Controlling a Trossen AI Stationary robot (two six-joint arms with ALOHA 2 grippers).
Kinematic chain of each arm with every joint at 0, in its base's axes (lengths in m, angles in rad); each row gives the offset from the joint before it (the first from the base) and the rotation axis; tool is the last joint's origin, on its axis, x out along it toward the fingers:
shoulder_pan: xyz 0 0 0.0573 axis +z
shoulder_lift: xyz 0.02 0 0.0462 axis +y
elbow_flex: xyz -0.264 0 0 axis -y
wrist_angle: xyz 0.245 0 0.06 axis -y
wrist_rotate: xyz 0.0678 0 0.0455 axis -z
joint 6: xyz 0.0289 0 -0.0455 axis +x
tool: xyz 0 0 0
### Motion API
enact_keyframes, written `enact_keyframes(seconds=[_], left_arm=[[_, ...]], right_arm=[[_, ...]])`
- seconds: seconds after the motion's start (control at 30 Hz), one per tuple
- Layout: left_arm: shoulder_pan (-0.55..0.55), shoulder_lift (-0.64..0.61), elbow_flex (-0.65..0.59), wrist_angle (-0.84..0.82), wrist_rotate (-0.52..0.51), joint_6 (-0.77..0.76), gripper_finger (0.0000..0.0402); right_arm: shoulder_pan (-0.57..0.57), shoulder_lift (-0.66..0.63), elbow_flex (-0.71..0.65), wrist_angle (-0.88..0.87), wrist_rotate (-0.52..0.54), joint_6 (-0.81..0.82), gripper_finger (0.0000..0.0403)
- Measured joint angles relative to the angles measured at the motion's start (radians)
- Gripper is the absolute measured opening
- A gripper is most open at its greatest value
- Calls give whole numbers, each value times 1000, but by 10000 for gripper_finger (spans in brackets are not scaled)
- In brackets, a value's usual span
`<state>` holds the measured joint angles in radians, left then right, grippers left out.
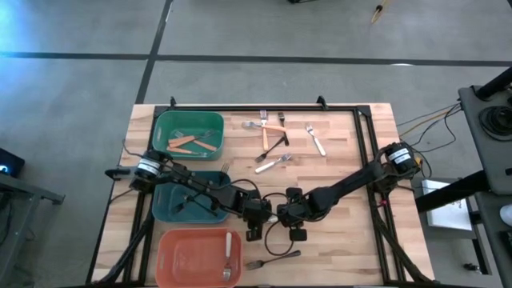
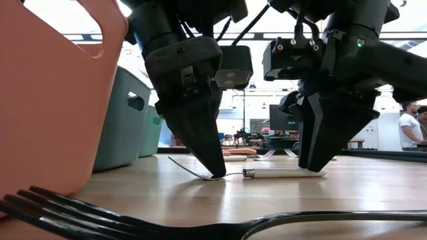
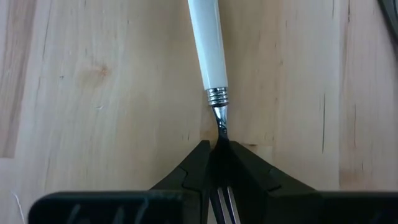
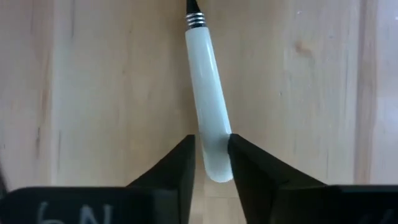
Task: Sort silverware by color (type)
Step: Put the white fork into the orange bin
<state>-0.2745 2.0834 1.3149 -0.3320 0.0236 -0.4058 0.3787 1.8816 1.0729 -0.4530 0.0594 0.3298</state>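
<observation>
A pale wooden counter (image 1: 344, 232) with a black rail frame stands on grey floor, and near its front middle lies the white-handled metal fork (image 4: 208, 134) now being worked, flat on the wood. The left end effector (image 3: 219, 163) is pressed together on that fork's thin metal neck, just behind the ringed collar; the right end effector (image 4: 211, 163) stands spread to either side of the handle's rounded end, with gaps showing, so it does not appear to be pinching it. Sorting looks partly done: the green plastic bin (image 1: 210, 122) holds several orange-pink-handled forks (image 1: 192, 144), the salmon plastic bin (image 1: 172, 260) holds one white-handled piece (image 1: 228, 258), and the teal plastic bin (image 1: 164, 206) holds dark items half hidden by the left arm. Left to do, as I judge it: this fork, an all-black fork (image 1: 272, 260) lying just beside the salmon bin, and a loose cluster of mixed forks (image 1: 276, 140) toward the far middle of the counter. Room is tight where the two wrists nearly meet; the salmon bin's wall is close by, while the right half of the counter lies open.
</observation>
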Motion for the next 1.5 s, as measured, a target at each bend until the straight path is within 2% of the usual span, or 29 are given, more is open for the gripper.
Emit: enact_keyframes(seconds=[0.17, 0.47, 0.7, 0.93, 1.13, 1.4, 1.5], left_arm=[[1, -4, 2, 4, 0, -5, 37], [4, 7, 99, -14, 20, 53, 37], [0, 16, 113, -16, 27, 60, 43], [-4, 30, 114, -77, -130, 75, 80], [-14, 44, 116, -82, -197, 111, 109], [-38, 69, 119, -84, -263, 109, 113], [-40, 71, 119, -84, -274, 109, 102]], right_arm=[[2, 0, -18, 9, 32, 14, 108], [2, -1, -78, 71, 38, 32, 60], [1, -2, -81, 84, 36, 65, 52], [0, -2, -85, 90, 3, 74, 52], [0, -2, -85, 91, -1, 84, 50], [0, -3, -83, 91, -9, 97, 50], [0, -7, -82, 92, -12, 122, 53]])
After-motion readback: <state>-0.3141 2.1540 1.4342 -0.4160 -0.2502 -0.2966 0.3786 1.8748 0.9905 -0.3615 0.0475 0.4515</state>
